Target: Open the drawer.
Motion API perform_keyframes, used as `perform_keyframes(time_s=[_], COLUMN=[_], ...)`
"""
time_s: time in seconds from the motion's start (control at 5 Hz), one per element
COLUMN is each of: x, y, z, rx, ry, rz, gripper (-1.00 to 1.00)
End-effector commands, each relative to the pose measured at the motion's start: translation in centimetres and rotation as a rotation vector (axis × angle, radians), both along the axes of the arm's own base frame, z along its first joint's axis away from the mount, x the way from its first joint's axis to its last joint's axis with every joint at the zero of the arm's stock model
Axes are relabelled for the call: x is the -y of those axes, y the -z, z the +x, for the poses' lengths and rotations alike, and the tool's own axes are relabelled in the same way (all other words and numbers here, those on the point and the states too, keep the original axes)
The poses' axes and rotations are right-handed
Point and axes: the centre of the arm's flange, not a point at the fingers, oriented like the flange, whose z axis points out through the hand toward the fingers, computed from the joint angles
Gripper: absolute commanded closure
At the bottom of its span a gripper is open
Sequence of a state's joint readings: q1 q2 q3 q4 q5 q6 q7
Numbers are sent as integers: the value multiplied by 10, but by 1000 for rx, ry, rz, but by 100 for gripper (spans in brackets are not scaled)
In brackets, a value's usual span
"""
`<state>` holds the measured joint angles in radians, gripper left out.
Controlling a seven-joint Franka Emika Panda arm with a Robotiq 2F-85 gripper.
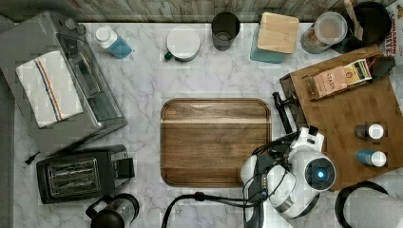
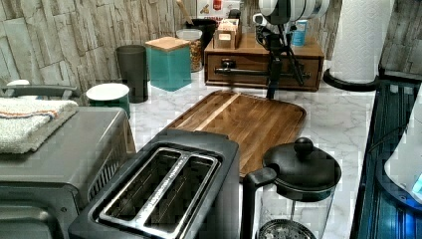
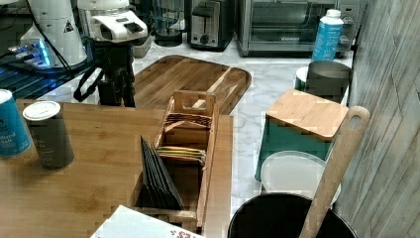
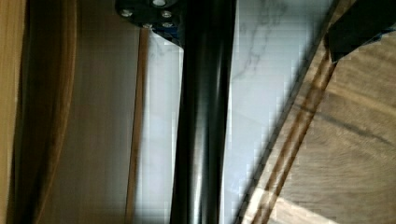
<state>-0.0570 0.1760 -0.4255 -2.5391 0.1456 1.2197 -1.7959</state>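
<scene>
The drawer (image 2: 263,67) sits in the bamboo box (image 2: 312,51) at the far end of the counter in the left view, at the right edge in the top view. It is a shallow, medium-brown wooden tray, and its front looks roughly flush with the box, so I judge it still shut or barely started. A long thin black handle (image 2: 249,72) runs across its front on two brackets; in the wrist view the handle (image 4: 203,116) shows as a thick dark bar with marble behind it.

It should handle as a light, stiff thing sliding on wood — some sticking is likely, and the box itself may shift if pulled hard. The bar is the place to hold, near its middle, so the pull stays straight.

The gripper (image 2: 273,84) hangs right at the bar in the left view, but it is apart, not clamped on it.

Just beside the box lies a darker cutting board (image 1: 214,142) — in the pull's path. Small bottles (image 1: 370,130) and a tea rack (image 3: 185,148) stand on top of the box.
</scene>
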Motion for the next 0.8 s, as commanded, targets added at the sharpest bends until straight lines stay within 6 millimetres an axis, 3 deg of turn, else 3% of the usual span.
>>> perform_keyframes(time_s=[0.2,0.4,0.8], x=[-40,-55,-121], y=[-26,-20,-21], z=[20,19,-6], rx=[47,9,-9], ry=[-151,-160,-115], rz=[90,124,116], gripper=[-100,-100,-100])
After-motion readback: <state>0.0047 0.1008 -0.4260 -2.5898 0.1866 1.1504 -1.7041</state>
